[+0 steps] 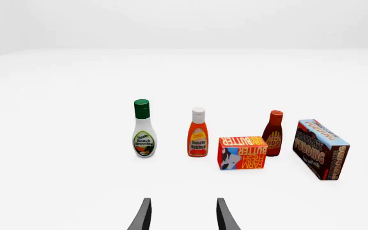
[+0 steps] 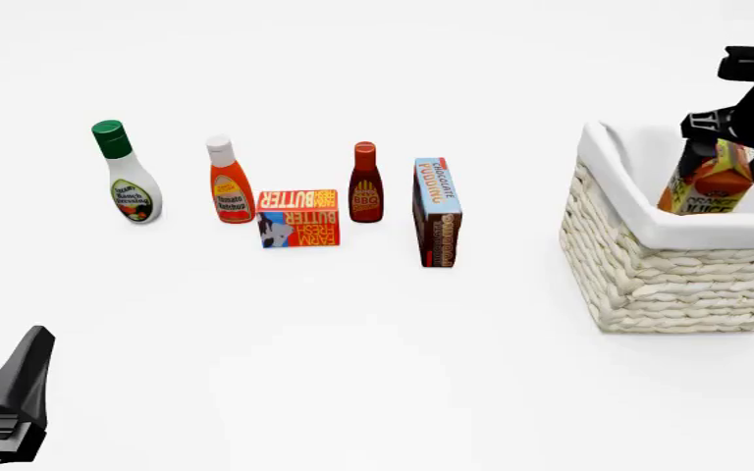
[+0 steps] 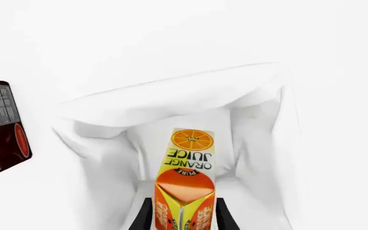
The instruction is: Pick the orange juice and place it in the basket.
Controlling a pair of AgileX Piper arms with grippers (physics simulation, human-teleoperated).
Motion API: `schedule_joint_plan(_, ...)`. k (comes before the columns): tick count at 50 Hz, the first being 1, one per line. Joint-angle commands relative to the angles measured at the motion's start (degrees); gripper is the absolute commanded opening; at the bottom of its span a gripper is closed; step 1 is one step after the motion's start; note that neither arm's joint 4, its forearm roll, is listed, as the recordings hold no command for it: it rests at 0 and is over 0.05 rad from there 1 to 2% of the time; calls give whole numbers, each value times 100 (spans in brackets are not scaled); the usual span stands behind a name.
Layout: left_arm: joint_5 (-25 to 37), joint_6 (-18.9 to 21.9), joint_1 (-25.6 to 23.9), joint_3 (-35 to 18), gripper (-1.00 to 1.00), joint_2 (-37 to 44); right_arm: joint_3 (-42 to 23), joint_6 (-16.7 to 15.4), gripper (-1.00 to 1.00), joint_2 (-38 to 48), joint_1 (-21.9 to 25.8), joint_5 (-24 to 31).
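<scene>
The jaws of the right gripper [image 3: 182, 213] are closed on the gabled top of the orange juice [image 3: 185, 177], one finger on each side, and the carton is held tilted inside the basket [image 2: 639, 228], its lower part hidden below the cloth-lined rim in the front view. In that view the carton is seen at about two o'clock from the table's middle, with the chocolate pudding box [image 2: 438, 212] well apart at nine o'clock from the basket. It cannot be told whether the carton's base touches the lining. If the grip is let go while the carton hangs tilted, it is judged likely to topple against the basket wall; a low sideways withdrawal could catch the rim. The right wrist view shows the finger contact and the basket's white interior, which the front view shows only in part. The left gripper [image 1: 182, 214] is seen in its own wrist view, its jaws apart and empty, facing the row of bottles and the butter box [image 1: 242, 152].
</scene>
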Motion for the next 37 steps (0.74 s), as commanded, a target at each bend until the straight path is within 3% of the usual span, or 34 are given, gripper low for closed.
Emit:
schedule_joint_plan(1, -3, 1, 28, 6, 100, -3, -28, 77, 100, 14, -52, 0)
schedule_joint_plan(37, -4, 3, 28, 5, 100, -4, 127, 51, 100, -187, -86, 0)
